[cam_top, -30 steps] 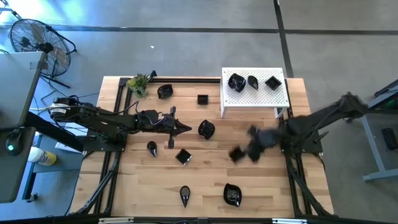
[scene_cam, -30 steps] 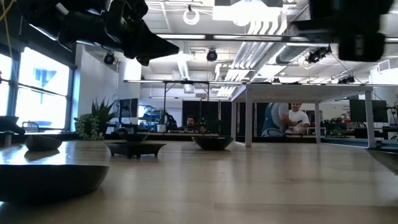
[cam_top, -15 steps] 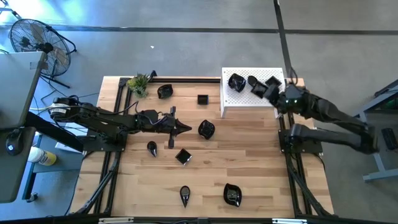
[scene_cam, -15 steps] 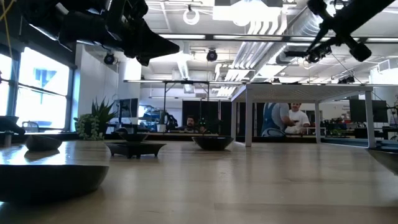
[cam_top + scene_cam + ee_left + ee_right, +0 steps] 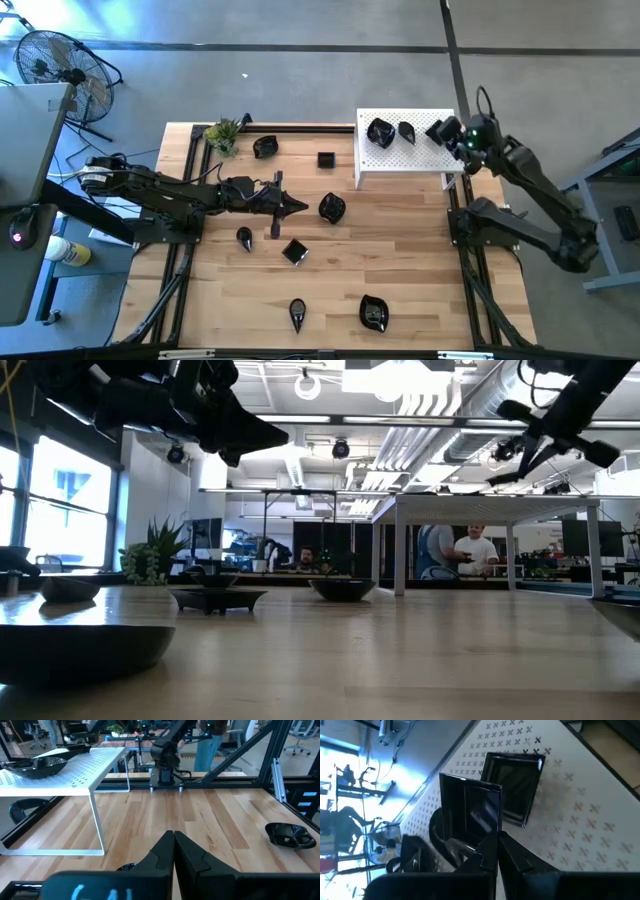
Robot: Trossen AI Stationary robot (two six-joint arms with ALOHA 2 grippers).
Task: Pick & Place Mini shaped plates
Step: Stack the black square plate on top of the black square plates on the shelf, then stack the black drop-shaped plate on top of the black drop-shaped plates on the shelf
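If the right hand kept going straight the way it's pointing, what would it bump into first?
Probably the square black plate on the white perforated platform: the shut right hand aims at it from just short, though depth is hard to judge.

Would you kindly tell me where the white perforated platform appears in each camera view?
High view: top centre-right, white perforated platform.
Low view: right of centre, seen edge-on.
Left wrist view: upper left.
Right wrist view: fills the frame.
Shared landmark: the square black dish on it.
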